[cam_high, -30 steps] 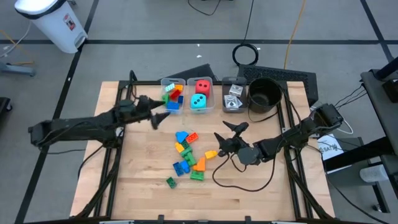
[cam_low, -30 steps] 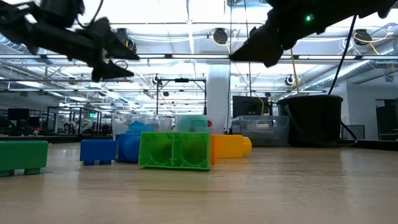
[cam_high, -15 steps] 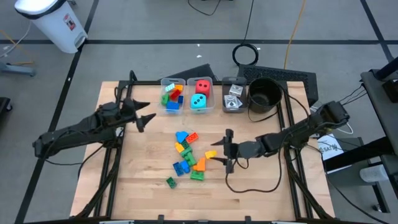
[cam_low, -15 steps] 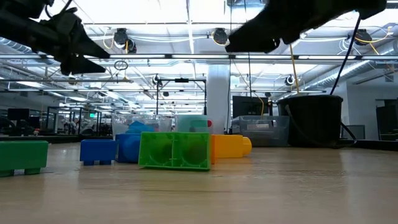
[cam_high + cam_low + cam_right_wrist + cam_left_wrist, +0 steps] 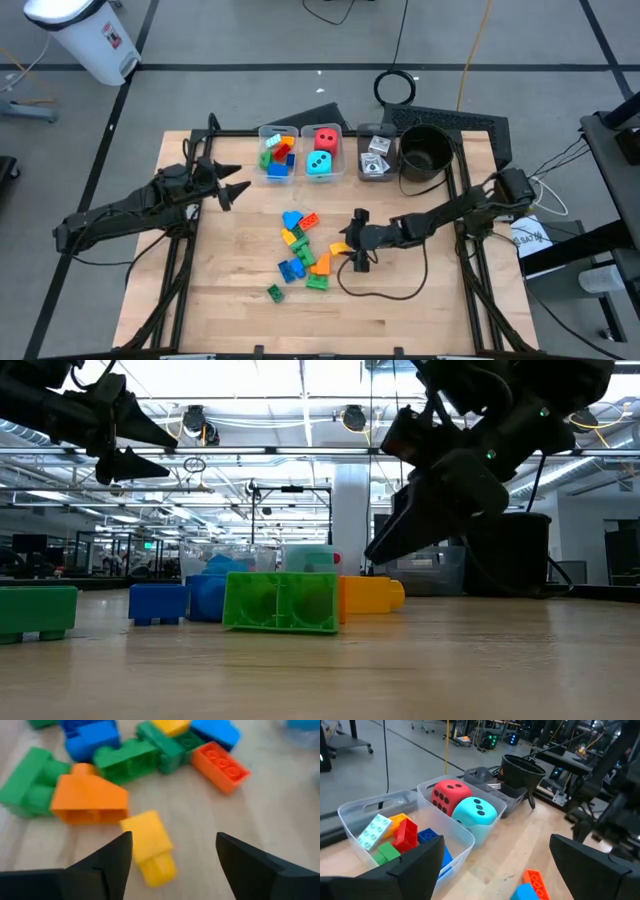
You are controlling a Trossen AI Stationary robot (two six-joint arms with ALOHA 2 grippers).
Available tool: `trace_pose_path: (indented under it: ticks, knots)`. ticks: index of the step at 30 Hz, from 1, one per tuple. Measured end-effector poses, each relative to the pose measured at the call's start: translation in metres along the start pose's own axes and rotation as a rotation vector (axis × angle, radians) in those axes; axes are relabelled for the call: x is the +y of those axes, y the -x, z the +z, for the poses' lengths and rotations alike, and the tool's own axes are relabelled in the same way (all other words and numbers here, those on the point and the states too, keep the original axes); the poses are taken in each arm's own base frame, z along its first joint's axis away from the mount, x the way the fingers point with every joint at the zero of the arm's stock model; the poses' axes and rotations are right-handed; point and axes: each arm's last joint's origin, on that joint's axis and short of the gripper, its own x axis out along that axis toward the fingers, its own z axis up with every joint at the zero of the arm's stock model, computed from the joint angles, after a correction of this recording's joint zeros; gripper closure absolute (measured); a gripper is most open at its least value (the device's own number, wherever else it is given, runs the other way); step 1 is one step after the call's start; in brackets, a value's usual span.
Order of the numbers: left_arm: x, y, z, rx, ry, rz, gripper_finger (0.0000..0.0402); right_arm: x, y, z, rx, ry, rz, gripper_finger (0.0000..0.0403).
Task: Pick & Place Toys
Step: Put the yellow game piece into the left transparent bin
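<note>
The small yellow plastic brick (image 5: pixel 150 847) sits on the table right between the right gripper (image 5: pixel 358 240)'s spread, empty fingers — it's dropped down over it now, so a grab looks next. Left gripper (image 5: pixel 232 188) open, empty, pulled back from the bins.

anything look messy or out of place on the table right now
Yes: a loose heap of building bricks lies on the bare wood in the middle of the table, some tipped on their sides, and one green brick sits apart. The right gripper hangs over a yellow brick, jaws open. The left gripper waits open near the bins.
</note>
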Motion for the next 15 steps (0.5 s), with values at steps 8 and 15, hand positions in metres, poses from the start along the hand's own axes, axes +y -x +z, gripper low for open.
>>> trace_pose_path:
  ticks: [8,15]
  knots:
    - [0.0,0.0,0.0,-0.006,0.007,0.017,0.0034,0.005,-0.02,-0.012,0.024,0.11,0.101,0.0131]
    - [0.001,0.0,0.0,-0.006,0.014,0.017,0.0034,0.0,-0.036,-0.024,0.045,0.167,0.09,0.0154]
